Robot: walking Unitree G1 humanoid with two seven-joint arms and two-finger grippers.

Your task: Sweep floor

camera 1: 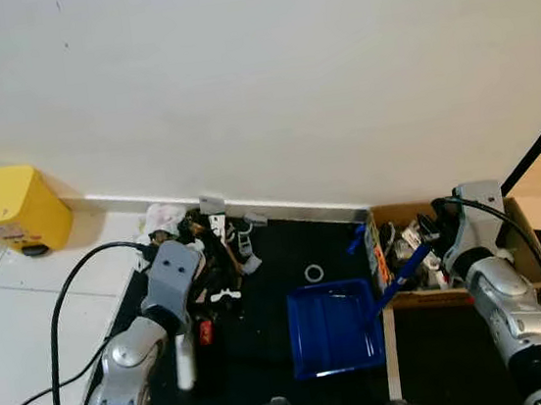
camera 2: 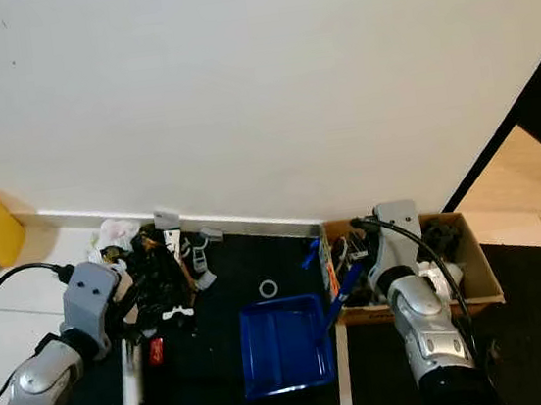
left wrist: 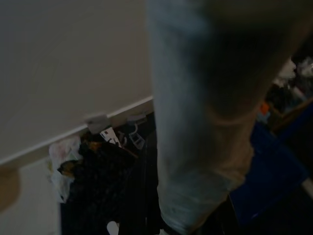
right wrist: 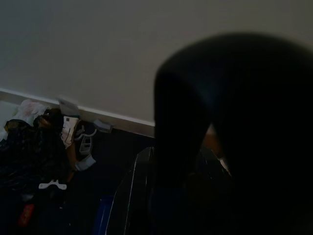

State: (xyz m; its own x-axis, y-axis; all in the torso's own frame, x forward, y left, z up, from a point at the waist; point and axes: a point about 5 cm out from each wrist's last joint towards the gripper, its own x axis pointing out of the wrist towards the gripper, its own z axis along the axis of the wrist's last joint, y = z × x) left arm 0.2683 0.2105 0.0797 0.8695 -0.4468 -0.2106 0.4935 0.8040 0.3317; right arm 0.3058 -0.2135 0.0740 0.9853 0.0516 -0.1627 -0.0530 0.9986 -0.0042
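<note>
Looking down at a black mat against the white wall, we've got a heap of litter piled along the baseboard: crumpled paper, small plastic bits, dark scraps. The left arm reaches in over the pile's near edge, and the left gripper sits right there, with a white brush handle running back from it toward the robot; the wrist hides the fingers, so whether they are clamped on it I cannot tell. A blue dustpan lies flat on the mat, just beside the litter, with a small white ring near its far rim. Its blue handle angles up to the right gripper, over an open cardboard box of odds and ends; fingers hidden here too, so grip unclear. A yellow container stands on the white tiles, well apart.
</note>
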